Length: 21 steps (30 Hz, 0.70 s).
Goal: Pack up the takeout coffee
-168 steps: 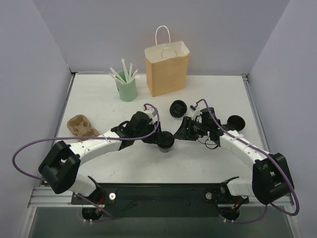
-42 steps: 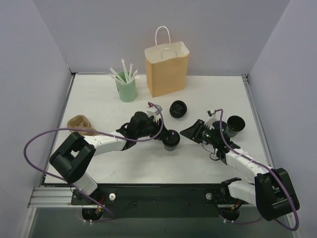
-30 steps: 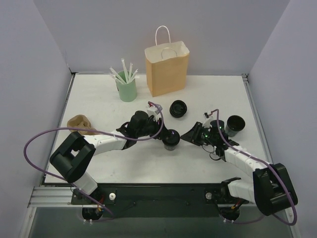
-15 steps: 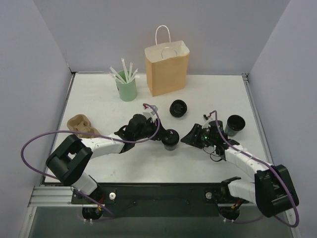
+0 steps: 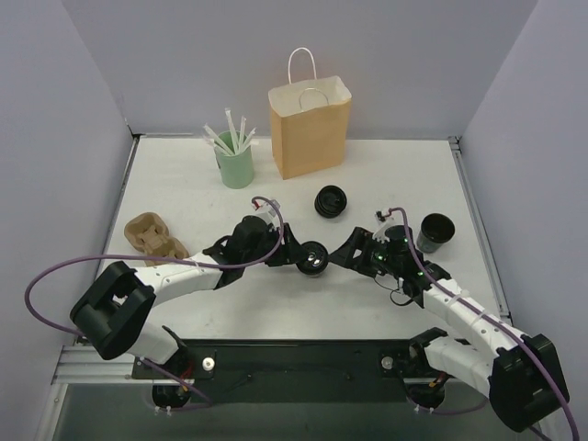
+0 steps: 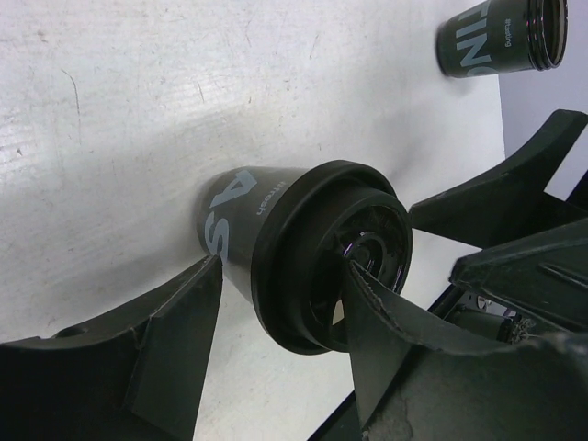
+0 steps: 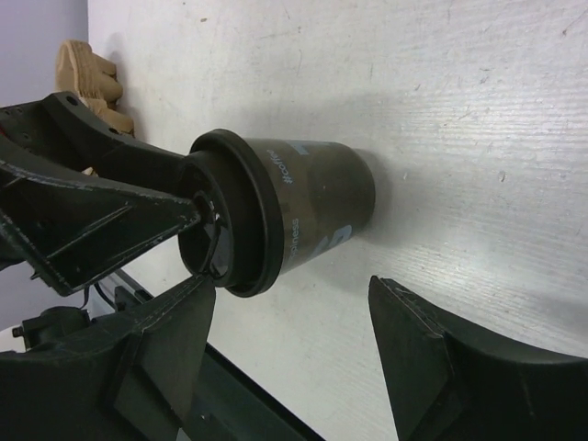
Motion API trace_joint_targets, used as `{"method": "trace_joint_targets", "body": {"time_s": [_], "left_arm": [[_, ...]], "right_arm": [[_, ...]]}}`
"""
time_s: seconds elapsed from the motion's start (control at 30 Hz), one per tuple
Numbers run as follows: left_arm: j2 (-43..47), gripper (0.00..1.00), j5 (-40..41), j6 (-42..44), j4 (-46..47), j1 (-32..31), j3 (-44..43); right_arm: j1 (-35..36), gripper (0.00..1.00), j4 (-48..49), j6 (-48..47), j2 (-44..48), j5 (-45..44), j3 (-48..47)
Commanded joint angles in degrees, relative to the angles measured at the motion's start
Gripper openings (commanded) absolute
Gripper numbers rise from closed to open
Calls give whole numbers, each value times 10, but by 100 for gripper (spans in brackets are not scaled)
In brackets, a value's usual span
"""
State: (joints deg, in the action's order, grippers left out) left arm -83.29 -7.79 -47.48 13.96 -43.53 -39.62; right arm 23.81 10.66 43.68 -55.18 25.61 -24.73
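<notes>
White counter (image 5: pixel 184 184), lilac walls. Takeout coffee (image 5: pixel 314 259) stands lidded mid-counter, well short of the paper bag (image 5: pixel 310 129). My left claw (image 6: pixel 285 276) straddles it, fingers parted; whether it grips, I cannot tell. Right claw (image 7: pixel 292 285) spread wide, touching nothing, probably leaving the lift to the left.

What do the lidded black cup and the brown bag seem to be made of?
Lidded black cup: probably coated paper, satin body with printed letters; its lid looks like moulded plastic with a slight sheen. Brown bag: matte kraft paper, folded edges.
</notes>
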Motion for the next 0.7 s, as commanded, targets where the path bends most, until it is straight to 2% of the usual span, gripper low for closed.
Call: {"method": "trace_joint_targets", "body": {"time_s": [0.0, 0.17, 0.43, 0.57, 0.67], "left_arm": [[12, 64, -11, -11, -42, -3, -9], [5, 64, -7, -2, -51, -2, -26], [-14, 64, -13, 10, -53, 0, -45], [-23, 64, -23, 26, -68, 3, -67], [-21, 64, -35, 44, -97, 13, -86]], "right_arm": [[14, 69, 9, 4, -33, -20, -40], [15, 68, 43, -14, -93, 21, -61], [23, 67, 27, -43, -171, 37, -117], [20, 59, 3, -69, -223, 44, -150], [13, 48, -9, -85, -255, 49, -160]]}}
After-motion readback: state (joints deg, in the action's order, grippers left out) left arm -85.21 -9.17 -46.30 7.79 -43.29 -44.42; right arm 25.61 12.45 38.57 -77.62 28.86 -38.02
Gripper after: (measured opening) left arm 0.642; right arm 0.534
